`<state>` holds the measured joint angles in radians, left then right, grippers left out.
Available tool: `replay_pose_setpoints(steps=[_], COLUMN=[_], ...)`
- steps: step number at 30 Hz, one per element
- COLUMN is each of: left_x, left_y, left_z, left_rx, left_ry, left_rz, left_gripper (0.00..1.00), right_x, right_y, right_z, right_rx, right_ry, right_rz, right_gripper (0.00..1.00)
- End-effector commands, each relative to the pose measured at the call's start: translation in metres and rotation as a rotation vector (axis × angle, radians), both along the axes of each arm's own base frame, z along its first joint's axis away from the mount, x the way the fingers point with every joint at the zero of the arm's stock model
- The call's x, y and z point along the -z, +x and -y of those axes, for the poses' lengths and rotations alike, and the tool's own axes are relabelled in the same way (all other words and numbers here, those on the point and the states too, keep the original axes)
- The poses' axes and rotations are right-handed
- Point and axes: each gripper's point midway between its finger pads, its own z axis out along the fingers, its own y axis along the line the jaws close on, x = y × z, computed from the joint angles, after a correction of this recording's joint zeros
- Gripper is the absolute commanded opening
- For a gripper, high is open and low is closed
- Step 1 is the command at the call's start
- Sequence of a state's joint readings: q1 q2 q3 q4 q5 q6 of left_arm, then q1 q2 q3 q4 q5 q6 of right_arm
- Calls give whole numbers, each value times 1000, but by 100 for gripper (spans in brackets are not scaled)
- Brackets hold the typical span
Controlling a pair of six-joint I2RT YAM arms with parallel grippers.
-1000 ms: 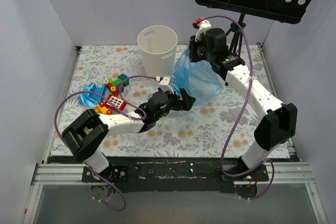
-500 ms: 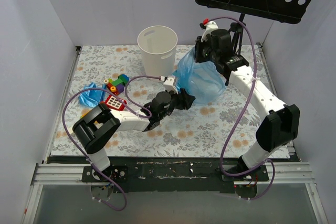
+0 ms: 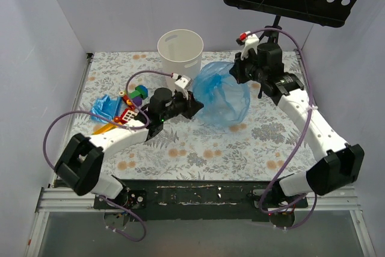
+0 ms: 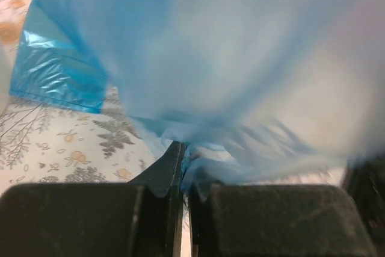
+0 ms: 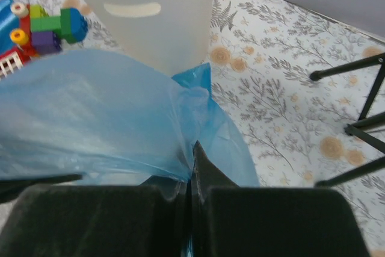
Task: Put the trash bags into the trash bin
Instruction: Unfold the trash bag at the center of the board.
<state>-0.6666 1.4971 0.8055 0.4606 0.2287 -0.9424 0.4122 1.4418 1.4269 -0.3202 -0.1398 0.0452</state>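
Translucent bright-blue plastic film trash bag [image 3: 224,95] puffed open in air, just right of cream-white round plastic bin [image 3: 180,57] and nearer arms; contact with bin unclear. Bin-side edge pinched by left gripper [image 4: 183,176], pads pressed together on film. Edge away from bin pinched by right gripper [image 5: 191,179] (film caught between pads). Second crumpled blue bag [image 3: 103,108] lies left of bin, beside multicoloured toy blocks [image 3: 133,95].

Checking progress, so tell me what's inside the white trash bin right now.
Inside the trash bin only bare cream wall and a handle slot show, no blue film; its near inner side is hidden. The trash bag is outside, pinched by left hand and right hand.
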Motion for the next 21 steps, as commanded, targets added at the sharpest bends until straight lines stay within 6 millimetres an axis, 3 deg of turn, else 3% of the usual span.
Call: replay_pose_setpoints(steps=[1,4,6,7,9,11,13,16,19,21], left_x=[-47,-63,-60,-62,-72,-89,-119,-194,-317,-421], left_y=[-73,-104,-113,-111,-102,-81,-56,-9,31,35], left_z=[-8,-32,-51,-60,-73,-83,-90,-101,-117,-129], left_rx=[299,355,339,320,270,187,111,-90,-361,-508], left_ry=[110,191,261,299,374,461,518,518,399,262], left_rz=[37,35,52,91,138,156,208,338,559,777], left_gripper=[0,0,0,0,0,0,0,0,0,0], right_x=[19,60,80,81,61,28,-18,-118,-222,-300], right_y=[-42,-81,-103,-109,-109,-91,-62,-17,8,-3], right_z=[29,43,45,41,26,10,-5,-29,-39,-35], right_rx=[-131,-220,-273,-288,-320,-330,-315,-308,-262,-249], right_ry=[-220,-315,-315,-288,-205,-145,-90,12,122,198], right_rz=[36,-58,-114,-127,-116,-71,10,225,472,696], right_gripper=[1,1,1,1,1,1,1,1,1,1])
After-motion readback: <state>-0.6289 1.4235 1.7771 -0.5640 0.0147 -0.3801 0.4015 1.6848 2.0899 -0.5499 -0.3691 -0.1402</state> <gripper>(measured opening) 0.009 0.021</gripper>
